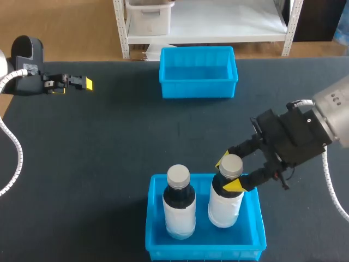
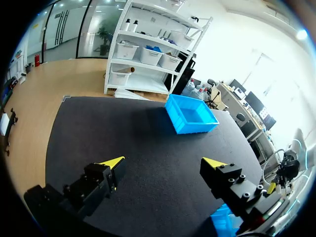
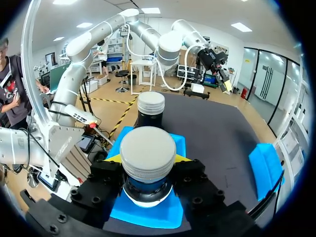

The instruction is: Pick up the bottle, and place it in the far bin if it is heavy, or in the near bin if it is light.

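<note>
The left gripper (image 2: 164, 165) sits at the far left, fingers wide apart. The right arm (image 1: 322, 120) comes in low from the right, right gripper (image 1: 228, 173) clamped on a bottle (image 1: 224, 204) from both sides.

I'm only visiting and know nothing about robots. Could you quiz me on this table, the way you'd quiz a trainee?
1. True or false: the far bin has a bottle in it.
2. How many bottles stand in the near bin?
3. Which gripper has its fingers on a bottle's neck? A: the left gripper. B: the right gripper. C: neither.

Key
1. False.
2. Two: the left bottle and the right bottle.
3. B, on the right bottle.
</note>
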